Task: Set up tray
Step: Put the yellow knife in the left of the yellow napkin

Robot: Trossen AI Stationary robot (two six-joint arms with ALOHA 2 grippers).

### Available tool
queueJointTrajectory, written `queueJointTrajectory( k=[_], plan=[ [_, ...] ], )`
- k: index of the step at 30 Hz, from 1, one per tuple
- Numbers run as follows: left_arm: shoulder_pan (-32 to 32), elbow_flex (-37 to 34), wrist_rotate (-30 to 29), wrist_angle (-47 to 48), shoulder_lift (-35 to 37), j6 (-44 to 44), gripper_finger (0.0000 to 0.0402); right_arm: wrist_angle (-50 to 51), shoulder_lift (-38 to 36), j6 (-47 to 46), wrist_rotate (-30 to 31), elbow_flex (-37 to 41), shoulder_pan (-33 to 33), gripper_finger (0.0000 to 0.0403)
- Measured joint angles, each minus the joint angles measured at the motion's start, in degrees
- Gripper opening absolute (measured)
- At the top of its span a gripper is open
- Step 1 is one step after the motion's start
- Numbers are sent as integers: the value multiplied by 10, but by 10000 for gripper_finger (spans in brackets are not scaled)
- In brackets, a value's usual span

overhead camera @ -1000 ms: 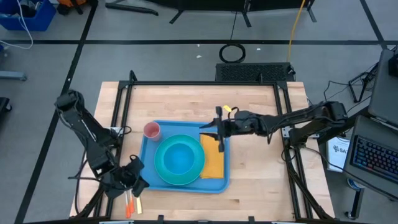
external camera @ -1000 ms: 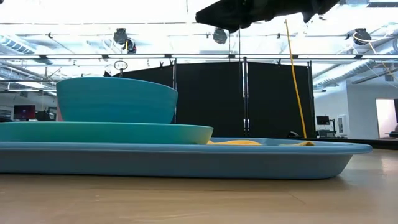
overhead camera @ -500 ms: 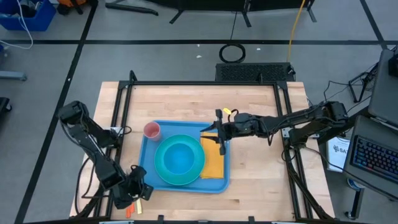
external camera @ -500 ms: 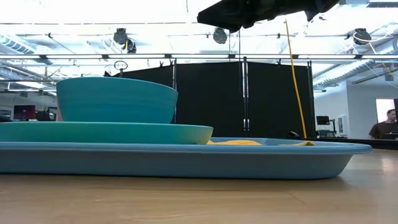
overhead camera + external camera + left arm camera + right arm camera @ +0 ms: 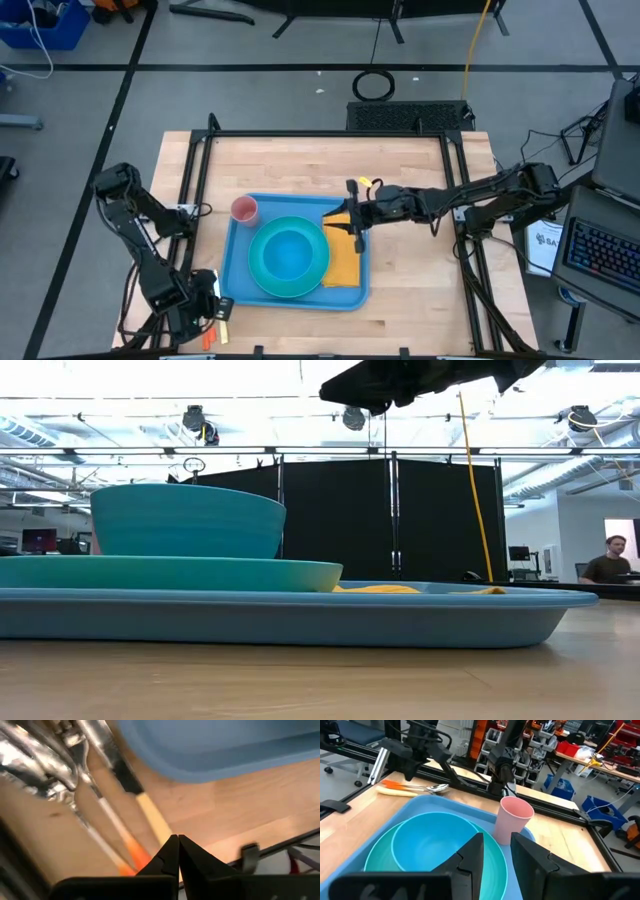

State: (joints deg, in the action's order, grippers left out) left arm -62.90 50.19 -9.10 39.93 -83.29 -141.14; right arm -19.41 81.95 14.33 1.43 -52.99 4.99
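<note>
The blue tray (image 5: pixel 232 250) lies in the middle of the table. On it stand a cyan plate (image 5: pixel 256 268) with a blue bowl (image 5: pixel 290 252) in it, a pink cup (image 5: pixel 244 209) at its far left corner and a yellow napkin (image 5: pixel 345 262) along its right side. Cutlery with orange and cream handles (image 5: pixel 215 330) lies on the wood off the tray's near left corner. My left gripper (image 5: pixel 178 840) is shut, pointing steeply down over that cutlery. My right gripper (image 5: pixel 497 845) hovers open above the tray's far right corner, holding nothing. My left gripper comes from above with its fingertips shut well above the cream handle (image 5: pixel 152 820), which lies flat on the table. The tips hide the end of the handle. They do not touch it.
Black frame rails (image 5: pixel 200 170) run along the table's left, far and right sides. Bare wood (image 5: pixel 420 290) lies to the right of the tray and beyond it. A person (image 5: pixel 605 565) sits far off in the room behind the table.
My left gripper has moved down toward the table's near left corner, away from the tray's edge and over the cutlery, and has rolled about its own axis. A person has come into the far right of the low view.
</note>
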Motion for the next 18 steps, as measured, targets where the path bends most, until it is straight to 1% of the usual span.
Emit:
queueJointTrajectory(
  k=[2,5,7,12,13,15,18],
  plan=[
    [2,0,-12,3,0,6,9,6,0,0,0,0,0,89],
    [1,0,-14,18,-5,19,3,8,0,-1,0,0,0,89],
    [-6,-1,-22,19,-9,18,8,9,0,-1,0,0,0,89],
    [-14,0,-102,15,-7,1,33,11,0,-16,0,0,0,89],
    [-13,-1,-107,12,-7,2,37,11,0,-16,0,0,0,89],
    [-13,0,-100,4,-8,7,43,11,0,-17,0,0,0,89],
    [-13,0,-58,2,-19,-29,52,11,0,-17,0,0,0,89]
  ],
)
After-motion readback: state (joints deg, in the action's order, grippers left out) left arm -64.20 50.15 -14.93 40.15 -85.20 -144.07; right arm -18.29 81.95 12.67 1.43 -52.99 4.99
